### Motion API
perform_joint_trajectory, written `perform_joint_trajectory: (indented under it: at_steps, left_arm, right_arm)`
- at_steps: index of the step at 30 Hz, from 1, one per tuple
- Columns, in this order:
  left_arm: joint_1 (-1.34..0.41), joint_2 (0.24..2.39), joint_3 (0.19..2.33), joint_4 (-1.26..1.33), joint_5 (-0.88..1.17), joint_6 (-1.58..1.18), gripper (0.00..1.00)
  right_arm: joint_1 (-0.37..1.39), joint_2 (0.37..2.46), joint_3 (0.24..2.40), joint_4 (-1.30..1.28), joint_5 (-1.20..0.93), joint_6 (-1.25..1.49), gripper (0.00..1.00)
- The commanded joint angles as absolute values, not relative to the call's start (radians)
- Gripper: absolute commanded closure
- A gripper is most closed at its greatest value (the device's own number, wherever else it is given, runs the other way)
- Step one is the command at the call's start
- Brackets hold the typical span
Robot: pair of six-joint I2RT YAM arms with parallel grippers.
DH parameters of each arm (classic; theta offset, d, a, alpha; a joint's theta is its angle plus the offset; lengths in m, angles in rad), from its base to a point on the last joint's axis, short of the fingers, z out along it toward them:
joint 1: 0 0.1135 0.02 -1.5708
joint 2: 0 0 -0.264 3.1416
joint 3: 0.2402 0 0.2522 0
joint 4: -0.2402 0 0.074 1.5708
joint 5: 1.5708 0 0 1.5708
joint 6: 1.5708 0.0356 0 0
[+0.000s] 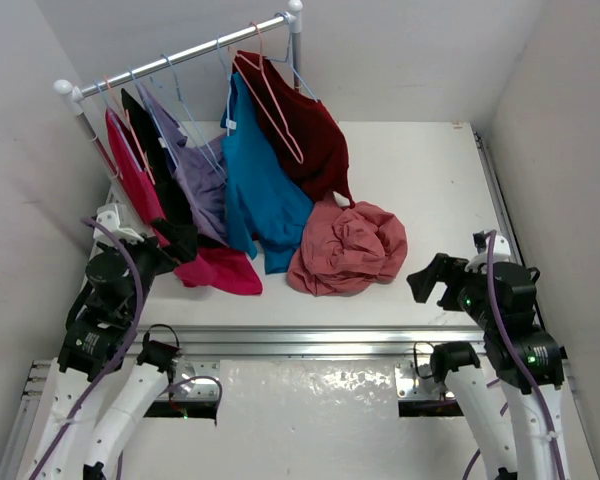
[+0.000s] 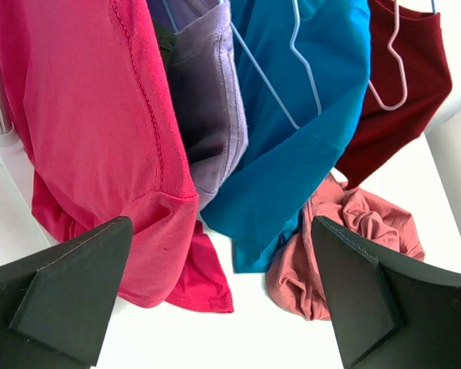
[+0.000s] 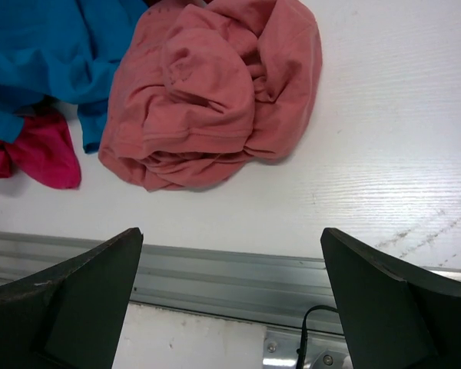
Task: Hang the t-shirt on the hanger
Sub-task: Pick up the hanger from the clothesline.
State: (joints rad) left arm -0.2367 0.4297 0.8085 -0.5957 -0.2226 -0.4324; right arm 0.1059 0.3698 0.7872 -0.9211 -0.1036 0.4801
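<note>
Right end effector (image 3: 230, 238) hovers short of crumpled t-shirt (image 3: 215, 92).

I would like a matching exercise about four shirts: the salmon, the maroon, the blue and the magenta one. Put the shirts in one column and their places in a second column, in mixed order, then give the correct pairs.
Shirts
1. salmon t-shirt
2. maroon shirt
3. blue shirt
4. magenta shirt

Places
A. hangs nearest the left end of the rail
B. hangs between the lavender shirt and the maroon one
C. lies crumpled on the table, on no hanger
D. hangs nearest the right end of the rail

Pairs: 1-C, 2-D, 3-B, 4-A
</note>
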Motion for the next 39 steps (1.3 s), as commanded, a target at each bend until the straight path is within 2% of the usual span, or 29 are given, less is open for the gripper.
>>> perform_joint_trajectory:
  at_steps: [1,6,11,13,17,22,24,26,27,31,34,37,39]
  left_arm:
    - [-0.232,0.442,0.818,-0.574,-0.232,-0.448,0.00]
    - [-0.232,0.417,0.819,-0.578,-0.219,-0.439,0.00]
    - [-0.232,0.405,0.830,-0.506,-0.095,-0.403,0.00]
    - [-0.232,0.445,0.915,-0.488,-0.007,-0.414,0.00]
    - [-0.232,0.690,1.207,-0.517,0.100,-0.472,0.00]
    - [-0.235,1.060,1.600,-0.635,-0.049,-0.477,0.03]
    - [-0.235,1.153,1.676,-0.687,-0.154,-0.480,0.05]
    - [-0.235,1.280,1.780,-0.738,-0.242,-0.488,0.13]
    - [-0.235,1.317,1.804,-0.776,-0.311,-0.492,0.14]
    - [-0.235,1.448,1.855,-0.789,-0.356,-0.495,0.22]
    - [-0.235,1.514,1.859,-0.769,-0.364,-0.489,0.23]
    - [-0.235,1.572,1.870,-0.779,-0.399,-0.492,0.36]
    - [-0.235,1.591,1.855,-0.776,-0.419,-0.497,0.38]
  right_arm:
    - [0.103,0.353,0.784,-0.887,-0.057,0.508,0.01]
    - [0.103,0.333,0.798,-0.890,-0.058,0.508,0.01]
    - [0.103,0.330,0.808,-0.894,-0.075,0.508,0.01]
    - [0.103,0.333,0.805,-0.881,-0.092,0.511,0.01]
    - [0.103,0.354,0.801,-0.868,-0.130,0.537,0.01]
    - [0.103,0.362,0.788,-0.838,-0.179,0.552,0.01]
    - [0.103,0.359,0.788,-0.836,-0.163,0.554,0.01]
    - [0.104,0.356,0.788,-0.834,-0.158,0.551,0.01]
    - [0.103,0.356,0.790,-0.836,-0.156,0.549,0.01]
    - [0.103,0.364,0.796,-0.841,-0.149,0.528,0.01]
    - [0.103,0.365,0.792,-0.841,-0.150,0.520,0.01]
    - [0.103,0.362,0.772,-0.827,-0.161,0.523,0.01]
    - [0.104,0.360,0.759,-0.812,-0.175,0.528,0.01]
